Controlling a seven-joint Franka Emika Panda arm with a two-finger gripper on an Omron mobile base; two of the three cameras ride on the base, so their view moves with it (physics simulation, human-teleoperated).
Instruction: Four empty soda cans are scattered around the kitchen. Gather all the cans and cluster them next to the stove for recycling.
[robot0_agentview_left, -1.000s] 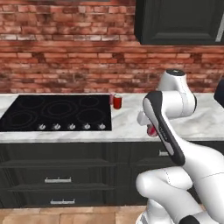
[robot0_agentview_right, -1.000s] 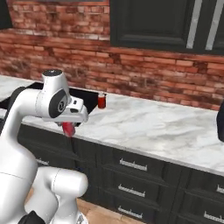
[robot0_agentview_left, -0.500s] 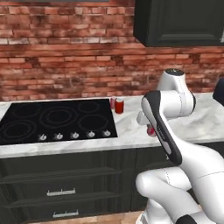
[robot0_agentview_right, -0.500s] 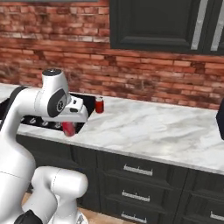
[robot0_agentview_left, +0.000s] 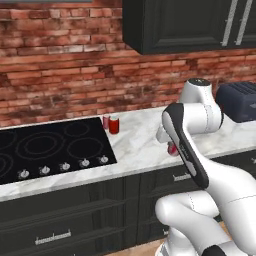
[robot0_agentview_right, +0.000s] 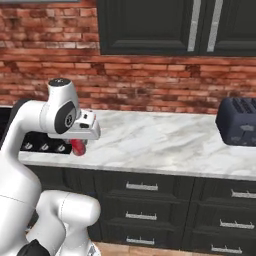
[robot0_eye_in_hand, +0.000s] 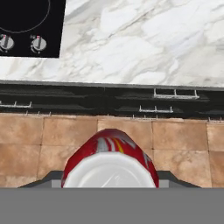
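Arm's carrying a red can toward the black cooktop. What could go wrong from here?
1. The red soda can in the gripper hangs out over the floor, in front of the marble counter edge; a slip would likely drop it on the tiles.
2. Two red cans already stand close together beside the black glass stove; setting this one down carelessly may topple them.
3. The cans stand near the brick wall; reaching there may sweep the arm over the silver knobs.

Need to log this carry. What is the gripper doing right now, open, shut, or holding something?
Gripper: closed on a red soda can, carried in front of the counter edge.
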